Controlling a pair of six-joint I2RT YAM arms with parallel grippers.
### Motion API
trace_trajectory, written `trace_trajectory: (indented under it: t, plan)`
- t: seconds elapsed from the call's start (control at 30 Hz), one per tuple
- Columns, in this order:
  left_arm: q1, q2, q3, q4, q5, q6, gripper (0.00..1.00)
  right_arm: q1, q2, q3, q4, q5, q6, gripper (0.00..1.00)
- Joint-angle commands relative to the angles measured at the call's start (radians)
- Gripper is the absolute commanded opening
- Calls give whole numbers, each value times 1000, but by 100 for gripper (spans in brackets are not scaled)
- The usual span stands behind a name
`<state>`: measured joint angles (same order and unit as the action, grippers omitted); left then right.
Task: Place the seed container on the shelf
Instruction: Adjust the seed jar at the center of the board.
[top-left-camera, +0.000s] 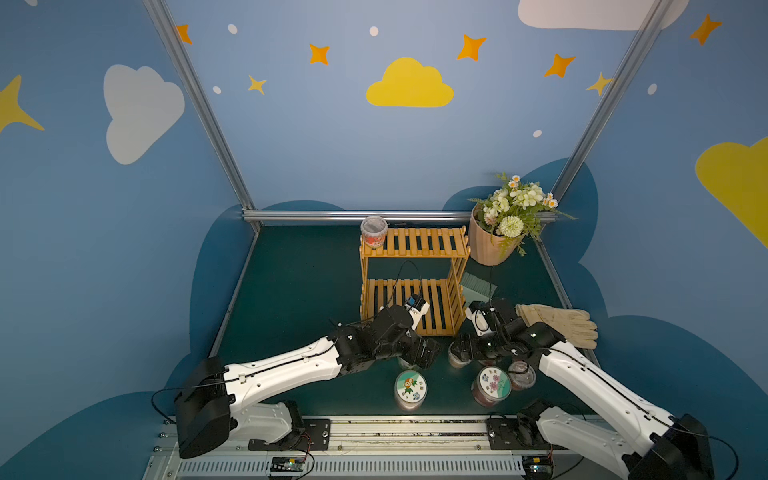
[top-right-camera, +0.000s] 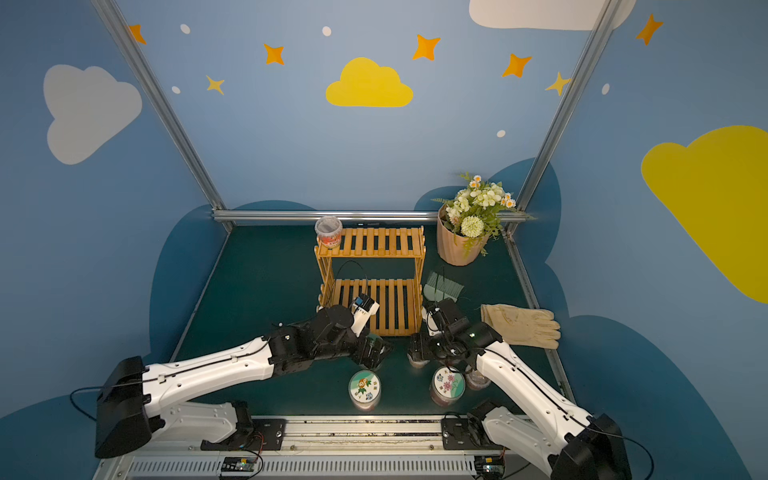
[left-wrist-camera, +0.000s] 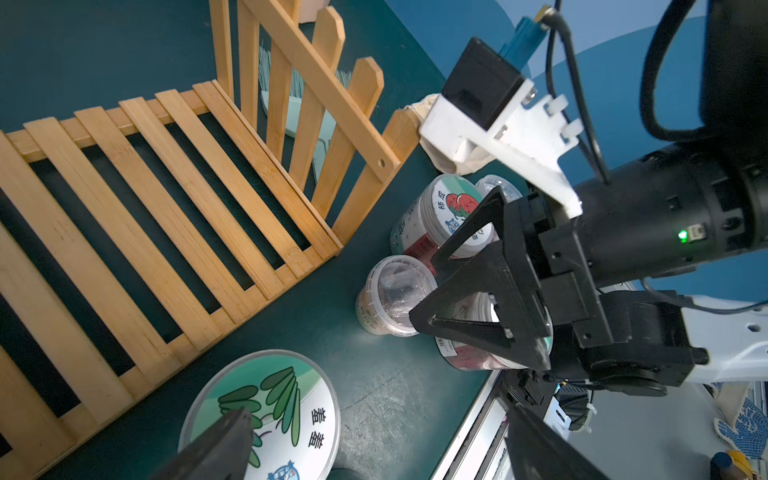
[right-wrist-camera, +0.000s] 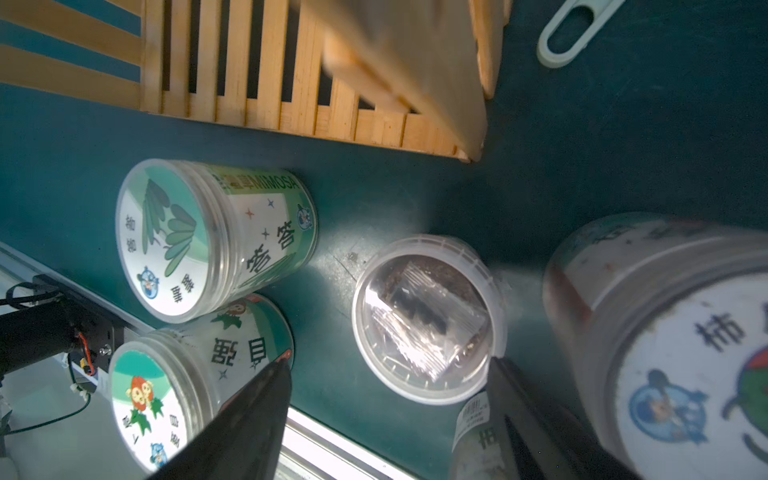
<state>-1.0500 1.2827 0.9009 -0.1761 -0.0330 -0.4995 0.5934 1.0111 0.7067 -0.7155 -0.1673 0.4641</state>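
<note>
Right wrist, right hand (right-wrist-camera: 390, 368) spread — clear-lidded seed container (right-wrist-camera: 424, 307) near

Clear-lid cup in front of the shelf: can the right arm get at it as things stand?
Probably yes. The right gripper hangs open just short of the clear-lid cup, nothing between them. The red-fruit jar stands close on one side, so that finger has little room.

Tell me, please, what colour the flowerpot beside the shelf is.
The flowerpot is ribbed pale peach, clearest in a top view.

seed containers (top-left-camera: 410, 388): 7 | shelf (top-left-camera: 419, 241): 1 | flowerpot (top-left-camera: 488, 251): 1 | green brush (top-left-camera: 473, 284): 1 | arms (top-left-camera: 282, 370): 2
</note>
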Motion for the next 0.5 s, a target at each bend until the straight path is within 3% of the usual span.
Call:
trace_trajectory:
  t: [0.0, 0.47]
  plan:
    - [-2, -10, -1, -9, -13, 22, 100, 11, 25, -7, -5, 42, 21, 82]
    - [-2, 17, 22, -26, -3, 27, 100, 23, 110, 5, -36, -13, -9, 84]
